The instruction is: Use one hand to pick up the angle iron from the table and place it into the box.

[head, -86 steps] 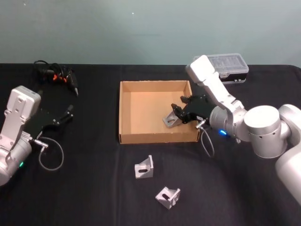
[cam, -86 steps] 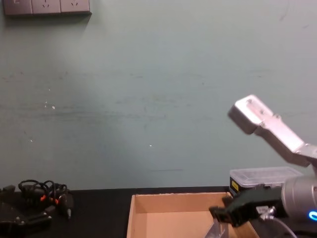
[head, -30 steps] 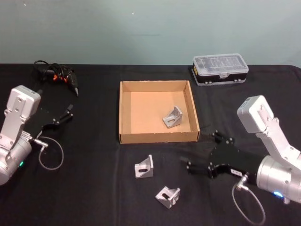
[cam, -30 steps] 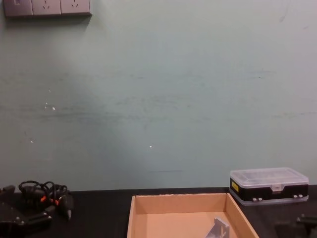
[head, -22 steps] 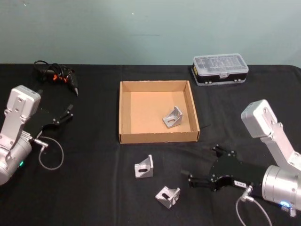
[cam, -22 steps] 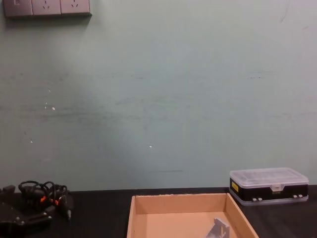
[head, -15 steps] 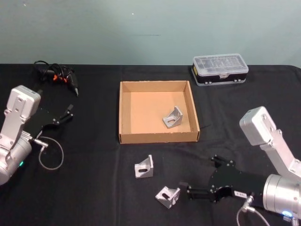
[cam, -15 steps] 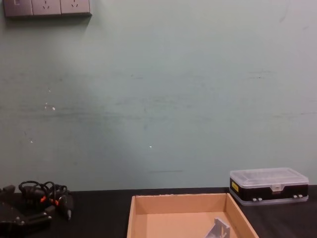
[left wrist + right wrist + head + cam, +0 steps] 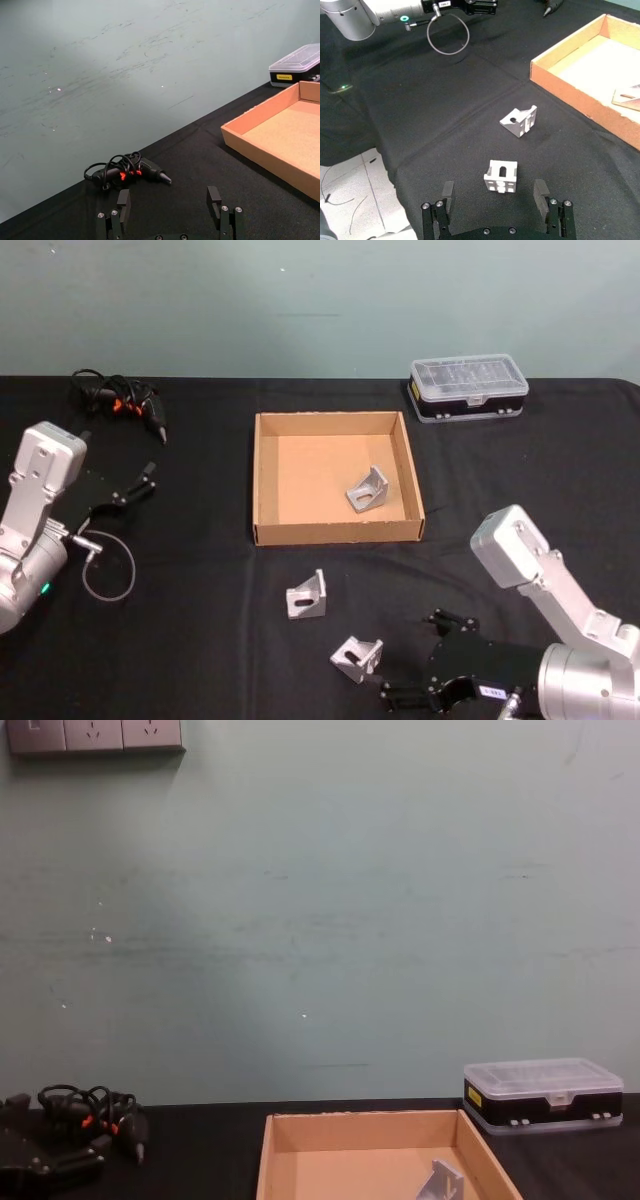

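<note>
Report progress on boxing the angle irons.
Done: the first angle iron lies in the box. In hand: the open right gripper lines up on the nearest angle iron, not gripping. To do: that one and the second angle iron on the table. The left gripper sits idle.

Left claw (image 9: 168,193) spread, tan box (image 9: 265,159), perhaps glue gun (image 9: 131,172)

Box (image 9: 338,533), tan cardboard, lidless, stands mid-surface (image 9: 200,620). One grey angle iron (image 9: 368,489) lies inside by the right wall. A second iron (image 9: 306,595) lies on the surface before the box. A third iron (image 9: 358,659) lies nearer, just ahead of the right gripper (image 9: 408,658), jaws apart.
</note>
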You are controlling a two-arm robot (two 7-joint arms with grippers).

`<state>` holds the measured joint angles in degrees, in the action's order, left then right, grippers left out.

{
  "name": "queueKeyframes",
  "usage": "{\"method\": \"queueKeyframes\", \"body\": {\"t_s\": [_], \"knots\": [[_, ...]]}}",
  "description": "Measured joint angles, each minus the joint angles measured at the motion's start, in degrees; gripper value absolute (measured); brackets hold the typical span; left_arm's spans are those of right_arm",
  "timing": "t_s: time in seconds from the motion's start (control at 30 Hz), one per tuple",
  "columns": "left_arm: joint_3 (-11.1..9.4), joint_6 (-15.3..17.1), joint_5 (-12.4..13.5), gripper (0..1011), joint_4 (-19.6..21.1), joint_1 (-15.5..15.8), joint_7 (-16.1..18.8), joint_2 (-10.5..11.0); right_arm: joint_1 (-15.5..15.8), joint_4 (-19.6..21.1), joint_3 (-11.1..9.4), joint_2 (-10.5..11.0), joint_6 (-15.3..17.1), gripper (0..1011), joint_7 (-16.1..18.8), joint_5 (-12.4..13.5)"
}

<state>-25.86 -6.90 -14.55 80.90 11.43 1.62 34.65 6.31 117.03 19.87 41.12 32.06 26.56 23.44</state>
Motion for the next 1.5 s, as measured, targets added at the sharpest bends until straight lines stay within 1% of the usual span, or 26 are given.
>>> {"method": "queueKeyframes", "body": {"t_s": [0.13, 0.33, 0.63, 1.2, 1.5], "knots": [[0.00, 0.00, 0.00, 1000, 0.00, 0.00, 0.00, 0.00, -0.71, -0.81, 1.24, -0.43, -0.14, 1003, -0.93, -0.13], [0.00, 0.00, 0.00, 1000, 0.00, 0.00, 0.00, 0.00, -1.34, -1.89, 2.56, -0.94, -0.73, 1003, -2.31, -0.26], [0.00, 0.00, 0.00, 1000, 0.00, 0.00, 0.00, 0.00, -2.29, -3.28, 4.15, -1.41, -1.52, 1003, -3.13, -0.81], [0.00, 0.00, 0.00, 1000, 0.00, 0.00, 0.00, 0.00, -3.42, -5.90, 6.04, -2.67, -2.68, 1003, -3.53, -2.39], [0.00, 0.00, 0.00, 1000, 0.00, 0.00, 0.00, 0.00, -3.56, -6.44, 6.37, -3.23, -3.09, 1003, -3.52, -3.17]]}}
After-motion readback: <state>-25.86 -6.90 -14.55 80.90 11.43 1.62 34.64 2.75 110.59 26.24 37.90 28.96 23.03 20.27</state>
